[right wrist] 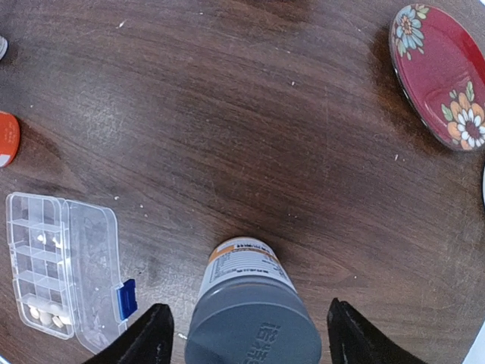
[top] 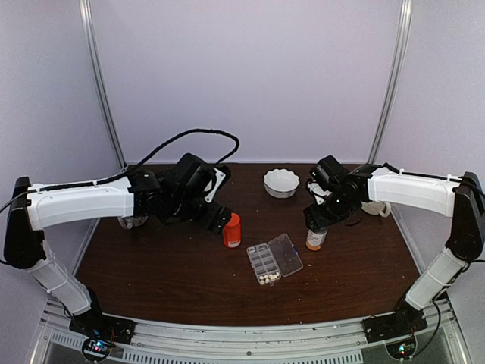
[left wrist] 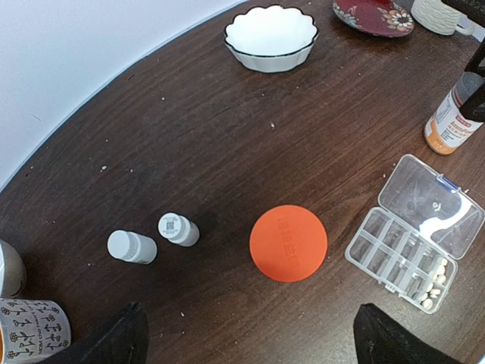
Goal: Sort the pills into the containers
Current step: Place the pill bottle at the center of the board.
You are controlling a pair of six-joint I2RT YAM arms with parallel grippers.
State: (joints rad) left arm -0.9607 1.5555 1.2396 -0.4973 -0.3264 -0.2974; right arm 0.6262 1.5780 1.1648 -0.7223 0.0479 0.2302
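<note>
Nearest the lens: left gripper [left wrist: 248,311], spread as wide as it goes, gripping nothing. Ahead of it and off to its left, two tiny white bottles [left wrist: 132,246] close together on the dark wooden table [left wrist: 227,136]. Just ahead of its open gap, an orange-capped bottle [left wrist: 288,243], upright. Far ahead, a white fluted bowl [left wrist: 270,38].

To its right, the clear organizer box [left wrist: 356,254] with its lid [left wrist: 432,201] swung open and flat. Pills [left wrist: 432,284] gathered in the cells [left wrist: 386,250] at the end closest to that gripper's right finger.

Further right, right gripper [right wrist: 250,305], open, straddling a grey-capped bottle [right wrist: 239,262] with a thin gap at each finger, holding nothing. Organizer box to this gripper's left, apart from it. Ahead and to its right, a red floral plate [right wrist: 439,76].
</note>
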